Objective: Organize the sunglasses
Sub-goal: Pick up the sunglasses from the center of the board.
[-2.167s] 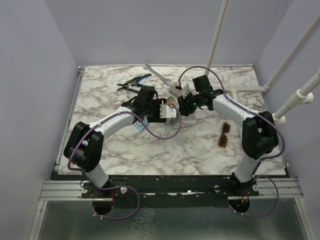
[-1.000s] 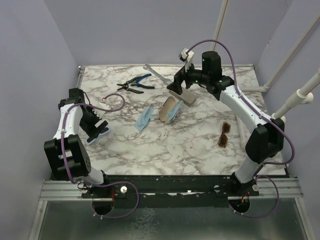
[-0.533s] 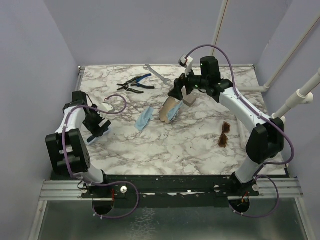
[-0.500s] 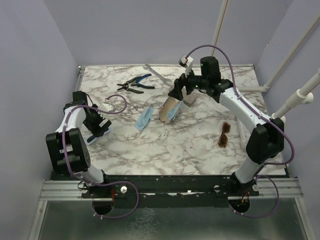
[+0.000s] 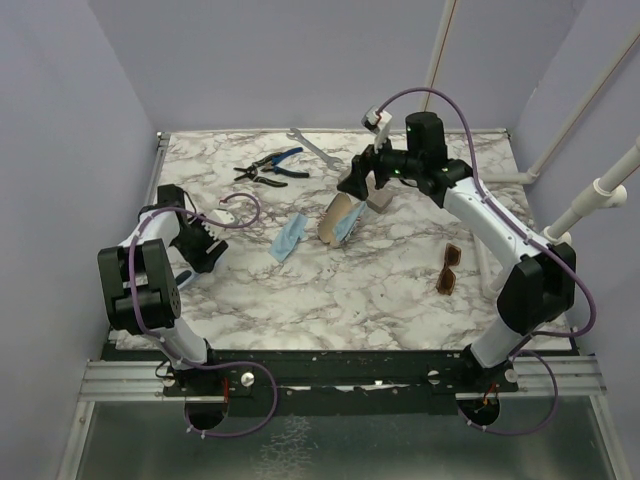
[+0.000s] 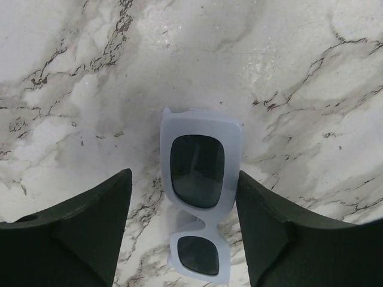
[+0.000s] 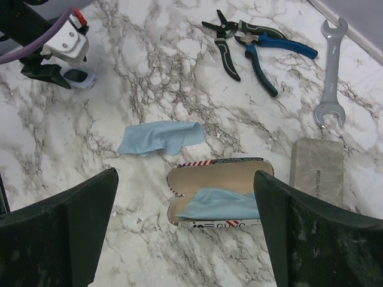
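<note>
The amber-lensed sunglasses (image 5: 449, 268) lie folded on the marble at the right, away from both grippers. A second pair of sunglasses (image 6: 200, 191), pale blue-framed with dark lenses, lies flat at the left. My left gripper (image 6: 182, 176) is down over it, open. The frame sits between the fingers: the right finger is at its edge, and a gap shows on the left side. My right gripper (image 7: 185, 176) hangs wide open above an open striped glasses case (image 7: 218, 179) with a blue cloth (image 7: 224, 203) inside. In the top view, the right gripper (image 5: 358, 182) is just behind the case (image 5: 338, 218).
A loose blue cloth (image 7: 160, 137) lies left of the case. A grey oblong case (image 7: 317, 170) sits to its right. Pliers (image 7: 257, 39) and a wrench (image 7: 332, 72) lie at the back. White pipes (image 5: 590, 190) run along the right wall.
The left arm left the case in the middle and swung out to the left over the pale sunglasses, where its jaws are now closing. The right arm rose above the case and now barely moves.
</note>
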You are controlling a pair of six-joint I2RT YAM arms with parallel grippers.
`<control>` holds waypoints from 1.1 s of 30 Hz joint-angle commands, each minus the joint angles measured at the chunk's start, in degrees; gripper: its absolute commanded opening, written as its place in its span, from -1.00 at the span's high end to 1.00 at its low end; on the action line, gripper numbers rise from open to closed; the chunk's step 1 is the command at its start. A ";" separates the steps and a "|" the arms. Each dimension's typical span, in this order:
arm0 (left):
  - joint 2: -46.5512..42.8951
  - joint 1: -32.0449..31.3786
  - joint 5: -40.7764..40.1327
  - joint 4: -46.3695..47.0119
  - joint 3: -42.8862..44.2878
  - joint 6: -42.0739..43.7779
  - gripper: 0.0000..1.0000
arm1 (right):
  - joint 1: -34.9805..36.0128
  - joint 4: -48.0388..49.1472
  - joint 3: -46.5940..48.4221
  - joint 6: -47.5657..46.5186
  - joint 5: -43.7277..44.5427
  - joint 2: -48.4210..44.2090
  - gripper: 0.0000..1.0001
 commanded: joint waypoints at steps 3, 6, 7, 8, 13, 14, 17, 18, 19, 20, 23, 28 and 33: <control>1.14 -1.00 2.00 0.72 -1.31 0.88 -0.32 | -0.17 -0.20 -1.16 1.51 -0.50 -1.97 -0.99; 1.23 -1.66 2.02 0.76 -1.40 0.18 -0.20 | -0.17 -0.62 -0.83 1.57 -0.28 -2.06 -0.99; 1.09 -1.72 2.03 0.77 -1.44 0.06 -0.14 | -0.17 -0.72 -0.81 1.50 -0.10 -2.13 -0.99; 0.82 -1.80 2.00 0.79 -1.51 0.05 -0.06 | -0.17 -0.90 -0.93 1.42 0.01 -2.27 -0.99; -1.00 -1.78 2.40 0.79 -2.04 -0.14 0.42 | -0.17 -0.89 -1.51 1.13 0.51 -2.90 -1.00; -1.41 -1.81 2.73 0.75 -2.07 -0.38 0.52 | -0.17 -0.94 -1.51 1.13 0.58 -2.90 -0.99; -2.90 -1.88 4.01 0.78 -1.75 -1.85 0.72 | -0.17 -0.97 -1.26 1.05 0.58 -3.00 -1.00; -3.48 -1.86 4.53 0.74 -1.33 -2.35 0.77 | -0.17 -1.02 -1.25 0.97 0.55 -2.95 -0.99; -4.11 -1.93 5.10 0.79 -0.82 -3.13 0.79 | -0.17 -1.08 -1.19 0.89 0.59 -3.04 -1.00; -4.82 -2.02 5.73 0.73 -0.12 -4.18 0.82 | -0.17 -1.19 -1.05 0.83 0.72 -3.10 -0.99; -6.95 -3.52 8.26 0.78 4.39 -10.62 0.90 | -0.17 -1.68 -0.54 0.74 1.15 -3.16 -1.00; -10.23 -10.34 7.40 4.25 12.81 -28.38 1.00 | -0.24 -3.03 1.83 4.12 6.68 -2.68 -1.00; -11.98 -18.77 2.93 7.96 17.25 -44.19 1.00 | -0.74 -6.50 3.97 8.02 14.76 -1.11 -0.99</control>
